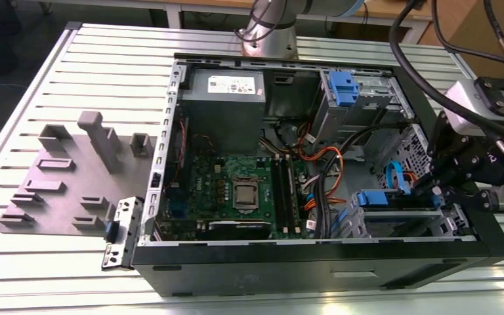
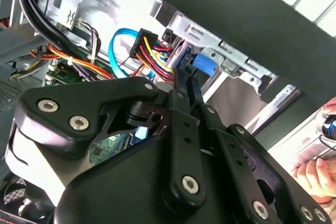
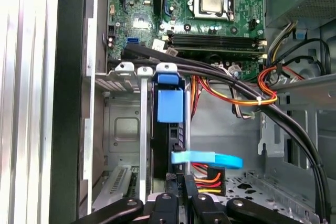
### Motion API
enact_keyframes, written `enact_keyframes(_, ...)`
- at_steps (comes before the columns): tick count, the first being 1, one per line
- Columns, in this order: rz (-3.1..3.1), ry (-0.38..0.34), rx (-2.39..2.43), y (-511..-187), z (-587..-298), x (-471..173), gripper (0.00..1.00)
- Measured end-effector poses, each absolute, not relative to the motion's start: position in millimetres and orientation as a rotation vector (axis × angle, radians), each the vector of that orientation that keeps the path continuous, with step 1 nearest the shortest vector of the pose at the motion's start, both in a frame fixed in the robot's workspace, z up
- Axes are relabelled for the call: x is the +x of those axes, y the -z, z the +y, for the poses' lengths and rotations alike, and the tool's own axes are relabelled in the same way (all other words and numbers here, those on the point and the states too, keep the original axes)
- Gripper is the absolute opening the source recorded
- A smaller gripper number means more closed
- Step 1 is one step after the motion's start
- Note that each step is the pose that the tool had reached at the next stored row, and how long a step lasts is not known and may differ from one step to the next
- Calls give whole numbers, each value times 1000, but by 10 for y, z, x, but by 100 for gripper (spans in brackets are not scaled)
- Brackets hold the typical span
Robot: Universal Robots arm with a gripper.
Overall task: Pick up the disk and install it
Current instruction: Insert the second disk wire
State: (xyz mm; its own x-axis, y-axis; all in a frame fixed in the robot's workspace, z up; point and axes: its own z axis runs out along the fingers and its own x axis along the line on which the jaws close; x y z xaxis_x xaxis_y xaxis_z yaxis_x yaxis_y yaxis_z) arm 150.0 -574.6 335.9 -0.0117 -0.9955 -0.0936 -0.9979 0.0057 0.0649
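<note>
Blue-framed, the disk (image 3: pixel 169 124) stands edge-on in the drive cage (image 3: pixel 126 129) of the computer case (image 1: pixel 322 269), with the gripper (image 3: pixel 181 179) at its rear edge, jaws clenched together. Judging from here, the nearby cables (image 3: pixel 210 174) could snag and block seating.

Lab: slotted aluminium bench (image 1: pixel 42 98), fixture plate (image 1: pixel 60 190)

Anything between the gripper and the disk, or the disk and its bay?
Nothing visible between gripper and disk. The disk already stands in the drive cage; a blue cable crosses beside its edge.
</note>
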Motion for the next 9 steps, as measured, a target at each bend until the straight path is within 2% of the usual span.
enact_keyframes(9,2211,-172,-2192,-3348,-5745,1467,16)
